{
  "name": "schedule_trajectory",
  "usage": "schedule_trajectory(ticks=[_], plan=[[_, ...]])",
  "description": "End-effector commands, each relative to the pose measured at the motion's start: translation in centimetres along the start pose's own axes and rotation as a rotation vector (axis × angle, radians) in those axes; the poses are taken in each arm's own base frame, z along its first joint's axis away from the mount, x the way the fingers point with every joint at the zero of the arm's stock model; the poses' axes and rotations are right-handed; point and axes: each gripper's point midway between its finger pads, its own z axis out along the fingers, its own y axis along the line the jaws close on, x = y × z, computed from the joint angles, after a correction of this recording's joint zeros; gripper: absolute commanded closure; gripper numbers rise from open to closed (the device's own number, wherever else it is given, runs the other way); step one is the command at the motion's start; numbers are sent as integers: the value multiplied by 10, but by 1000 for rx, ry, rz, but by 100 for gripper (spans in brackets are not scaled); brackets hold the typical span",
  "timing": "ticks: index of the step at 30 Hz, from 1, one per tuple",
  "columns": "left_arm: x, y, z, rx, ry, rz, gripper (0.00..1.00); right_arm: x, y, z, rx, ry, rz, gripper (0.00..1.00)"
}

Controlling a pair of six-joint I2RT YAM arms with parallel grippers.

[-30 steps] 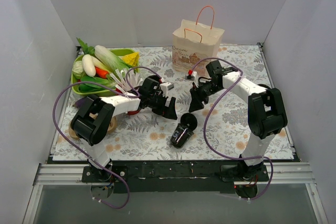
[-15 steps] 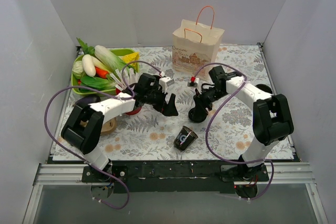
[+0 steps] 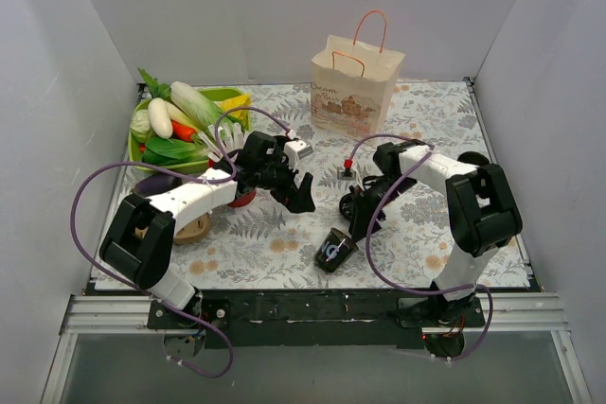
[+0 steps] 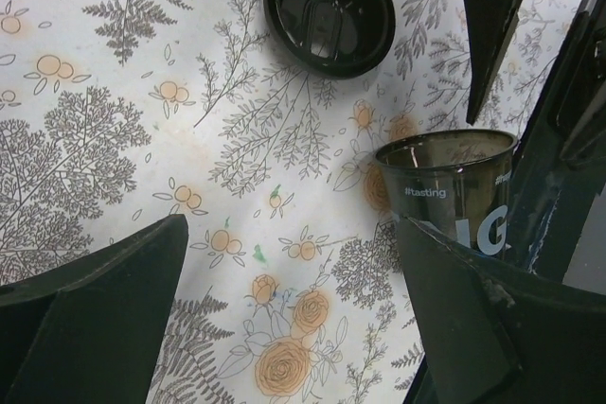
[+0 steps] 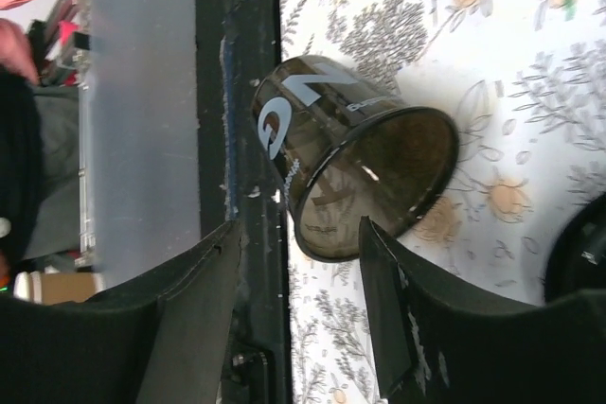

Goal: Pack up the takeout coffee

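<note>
Now lidless cup lies front-centre, on its side; lid lies apart. Right gripper half-spread, empty, cup just ahead of tips; nearer arm. Left gripper wide, empty.

Left white-and-black arm reaches inward, its black two-finger left gripper tipped down, jaws spread wide. Right arm folds inward, right gripper lowered, jaws parted.

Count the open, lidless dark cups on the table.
1. The dark cup lies on its side on the tablecloth near the front edge, close to the right gripper. A black shape behind the right arm is too hidden to identify.
</note>
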Motion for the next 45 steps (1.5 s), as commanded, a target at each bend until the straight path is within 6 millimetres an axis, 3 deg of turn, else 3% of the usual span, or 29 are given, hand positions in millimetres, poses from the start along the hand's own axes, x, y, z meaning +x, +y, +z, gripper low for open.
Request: schedule_trajectory(ticks=[1,3,6,7,12,16,19,25,35,45], plan=[[-16,-4,-15,-35,-22,82,7,0,11,13,-118,31,-6,42],[-14,-3,-16,-46,-17,90,7,-1,12,17,-137,57,-19,44],[-12,-4,-17,-51,-12,93,6,-2,7,23,-154,77,-14,55],[-12,-4,-18,-50,-11,92,7,-3,5,24,-154,78,-15,68],[-19,-2,-21,-70,-22,106,7,-26,-6,15,-66,81,-96,99],[-27,1,-21,-89,-38,120,6,-43,-15,3,40,102,-169,99],[-38,4,-24,-115,-66,137,6,-45,-36,-10,197,199,-232,99],[-46,12,-29,-178,-94,161,5,-52,-54,-18,394,337,-316,99],[-45,13,-33,-197,-117,166,5,-30,-51,-3,621,648,-555,99],[-47,14,-36,-212,-135,169,4,-35,-59,-13,718,737,-618,99]])
